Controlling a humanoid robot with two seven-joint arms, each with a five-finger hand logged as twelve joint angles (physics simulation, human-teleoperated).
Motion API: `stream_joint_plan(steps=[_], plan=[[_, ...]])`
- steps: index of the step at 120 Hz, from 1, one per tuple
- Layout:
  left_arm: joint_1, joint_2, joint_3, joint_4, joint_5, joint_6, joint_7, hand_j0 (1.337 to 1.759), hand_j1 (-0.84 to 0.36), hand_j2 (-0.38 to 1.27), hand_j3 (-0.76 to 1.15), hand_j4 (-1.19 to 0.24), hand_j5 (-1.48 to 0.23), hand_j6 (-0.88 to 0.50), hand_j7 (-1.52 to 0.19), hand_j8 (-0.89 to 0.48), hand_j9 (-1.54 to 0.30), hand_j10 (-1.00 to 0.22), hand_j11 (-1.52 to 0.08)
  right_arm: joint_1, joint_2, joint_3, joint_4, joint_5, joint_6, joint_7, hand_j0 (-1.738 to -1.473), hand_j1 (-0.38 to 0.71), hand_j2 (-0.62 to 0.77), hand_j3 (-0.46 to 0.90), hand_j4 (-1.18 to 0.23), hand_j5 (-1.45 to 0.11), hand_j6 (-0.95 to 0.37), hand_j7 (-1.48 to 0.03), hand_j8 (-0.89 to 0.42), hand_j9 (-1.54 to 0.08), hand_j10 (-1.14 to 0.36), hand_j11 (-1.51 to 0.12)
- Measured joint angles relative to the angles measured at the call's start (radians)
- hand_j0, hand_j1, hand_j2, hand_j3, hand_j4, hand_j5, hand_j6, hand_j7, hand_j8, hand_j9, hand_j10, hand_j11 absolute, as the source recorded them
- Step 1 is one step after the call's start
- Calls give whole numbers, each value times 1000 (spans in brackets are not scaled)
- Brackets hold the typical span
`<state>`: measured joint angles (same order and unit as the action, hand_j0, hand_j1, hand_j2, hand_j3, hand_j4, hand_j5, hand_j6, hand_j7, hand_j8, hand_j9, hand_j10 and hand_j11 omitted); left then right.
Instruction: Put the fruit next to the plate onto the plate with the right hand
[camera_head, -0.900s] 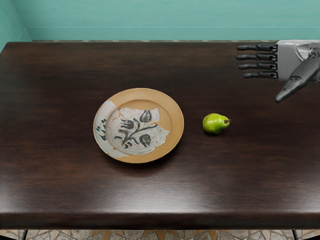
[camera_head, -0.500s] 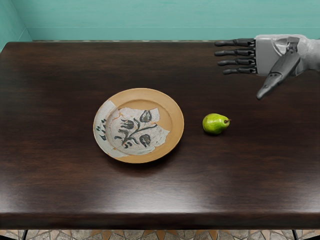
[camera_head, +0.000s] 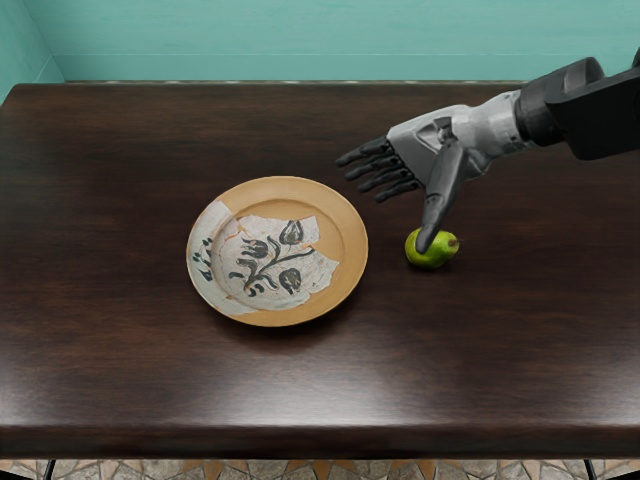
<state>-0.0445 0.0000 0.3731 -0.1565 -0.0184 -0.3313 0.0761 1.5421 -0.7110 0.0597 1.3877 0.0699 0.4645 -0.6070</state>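
A small green pear (camera_head: 436, 251) lies on the dark table, just right of a tan plate (camera_head: 345, 230) painted with a dark flower. My right hand (camera_head: 400, 190) reaches in from the right edge and hovers over the pear. Its fingers (camera_head: 365, 165) are spread and point left toward the plate's far rim. The thumb hangs down, its tip in front of the pear's top. Nothing is held. The left arm does not show.
The dark wooden table (camera_head: 120, 350) spans the view, with its front edge near the bottom. A teal wall runs along the back.
The right hand has moved left and down from the table's far right corner to over the pear. More of the forearm shows now. Pear and plate have not moved.
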Motion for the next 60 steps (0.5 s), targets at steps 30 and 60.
stream_joint_plan(steps=[30, 60], plan=[[0, 0, 0, 0, 0, 0, 0, 1658, 349, 0, 0, 0, 0, 0, 0, 0, 0, 0, 0, 78, 78, -41, 20, -147, -119, -4, -1658, -313, -6, 0, -31, -39, -31, -39, -31, -39, -31, -39], [0, 0, 1, 1, 0, 0, 0, 1658, 349, 0, 0, 0, 0, 0, 0, 0, 0, 0, 0, 148, 175, -103, 46, -342, -216, -4, -1658, -308, -7, 0, -36, -45, -36, -45, -36, -45, -35, -45]])
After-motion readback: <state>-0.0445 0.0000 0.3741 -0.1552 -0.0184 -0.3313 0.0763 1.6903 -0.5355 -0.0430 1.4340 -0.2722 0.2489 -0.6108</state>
